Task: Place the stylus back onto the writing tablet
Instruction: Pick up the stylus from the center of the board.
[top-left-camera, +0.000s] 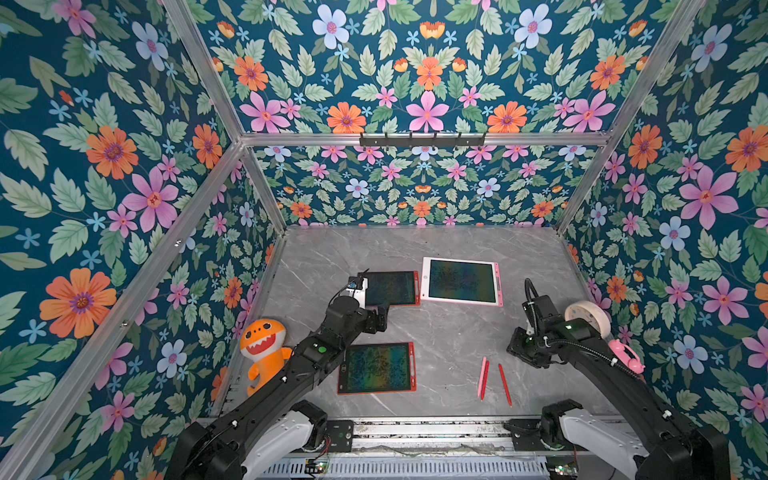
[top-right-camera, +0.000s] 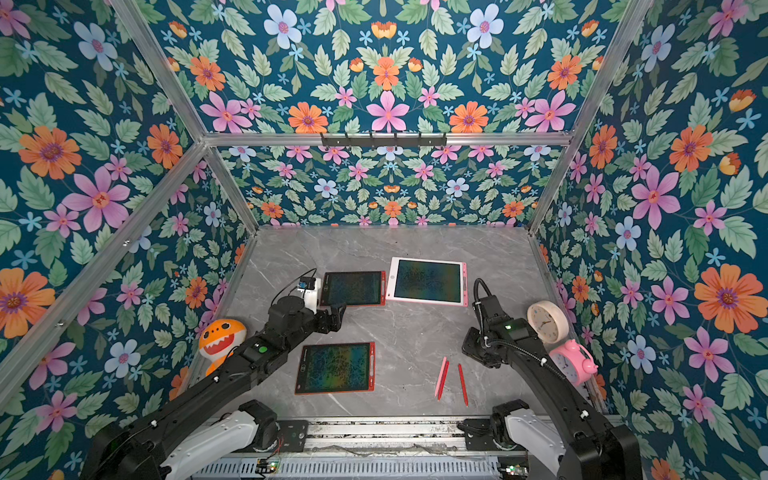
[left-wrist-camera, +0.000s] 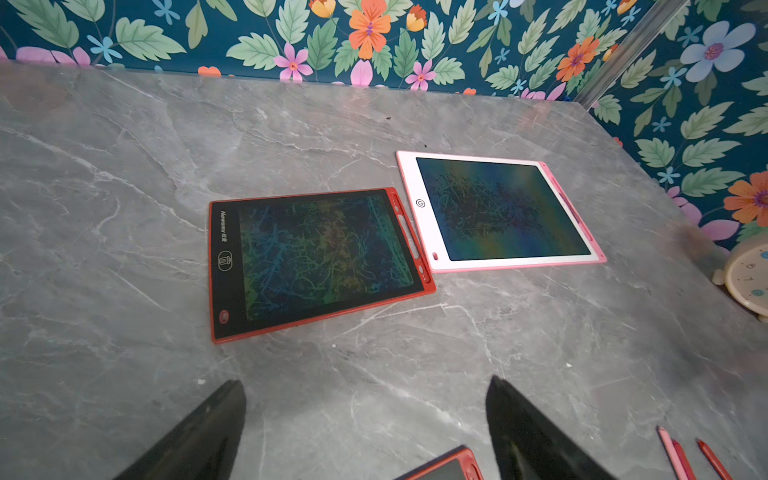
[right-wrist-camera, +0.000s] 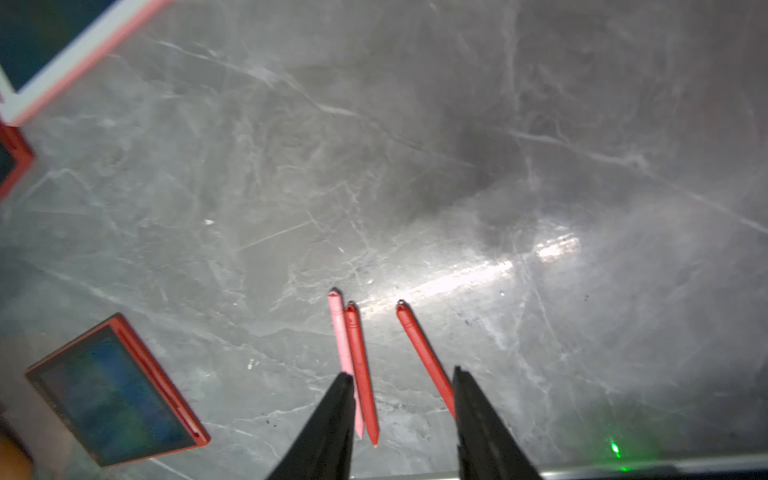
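Your right pincer (right-wrist-camera: 401, 371) hangs half open over the styluses (right-wrist-camera: 361, 365), empty, seemingly to straddle one; your left pincer (left-wrist-camera: 365, 380) stands wide.

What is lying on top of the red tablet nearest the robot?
Nothing shows on the near red tablet beyond its scribbled screen. The left arm overlaps part of its left edge in the top left view, but the top right view shows that bit.
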